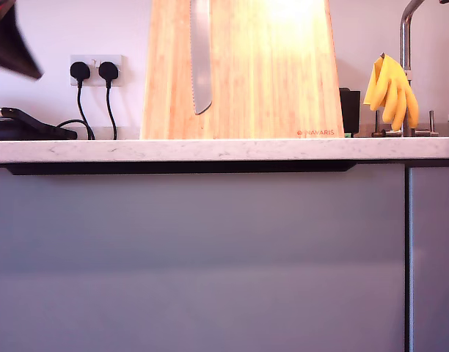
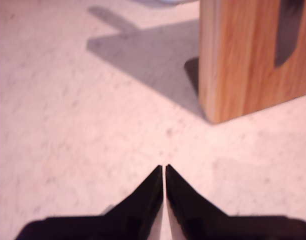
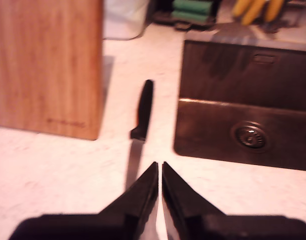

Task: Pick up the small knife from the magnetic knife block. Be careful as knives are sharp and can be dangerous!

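The small knife (image 3: 144, 107), with a black handle and a narrow steel blade, lies flat on the pale countertop between the magnetic knife block (image 3: 48, 65) and the sink. My second gripper (image 3: 159, 165) hovers shut over the blade's end, with nothing between its jaws. My first gripper (image 2: 164, 167) is also shut and empty above bare countertop, a short way off a lower corner of the block (image 2: 243, 60). In the exterior view the bamboo block (image 1: 268, 73) stands upright with only the long serrated blade (image 1: 201, 59) on it. The small knife is hidden there.
A steel sink (image 3: 218, 70) lies beside the knife. Yellow gloves (image 1: 391, 92) hang by the tap (image 1: 406, 44) at the exterior view's right. Two plugs (image 1: 92, 72) and a black object (image 1: 19, 125) are at its left. A black arm part (image 1: 12, 37) fills its top left corner.
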Controlling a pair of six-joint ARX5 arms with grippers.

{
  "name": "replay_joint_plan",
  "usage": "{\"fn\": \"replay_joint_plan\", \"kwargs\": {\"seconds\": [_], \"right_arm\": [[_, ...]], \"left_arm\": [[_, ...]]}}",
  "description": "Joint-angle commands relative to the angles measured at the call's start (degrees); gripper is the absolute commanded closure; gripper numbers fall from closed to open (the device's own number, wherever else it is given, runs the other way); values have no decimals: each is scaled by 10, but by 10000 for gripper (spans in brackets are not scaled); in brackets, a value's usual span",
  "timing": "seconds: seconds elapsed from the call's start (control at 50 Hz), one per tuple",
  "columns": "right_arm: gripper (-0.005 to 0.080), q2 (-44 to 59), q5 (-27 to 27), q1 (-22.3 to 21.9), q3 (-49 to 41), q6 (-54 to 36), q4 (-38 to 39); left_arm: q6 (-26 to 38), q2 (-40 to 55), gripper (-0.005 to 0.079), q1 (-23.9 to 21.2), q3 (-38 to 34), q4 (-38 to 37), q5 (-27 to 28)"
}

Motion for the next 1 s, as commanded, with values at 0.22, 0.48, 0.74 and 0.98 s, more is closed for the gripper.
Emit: {"fn": "replay_joint_plan", "kwargs": {"seconds": [0.22, 0.48, 0.74, 0.98], "right_arm": [[765, -90, -20, -68, -75, -4, 34], [765, -193, -71, -79, -156, -6, 46], [765, -261, -49, -79, -194, -9, 70], [765, -295, -39, -79, -196, -27, 82]], "left_arm": [[-20, -77, 764, 1, -100, 102, -33], [-24, -141, 764, 0, -162, 164, -84], [-39, -222, 764, -2, -233, 200, -142], [-39, -307, 764, -13, -289, 215, -190]]}}
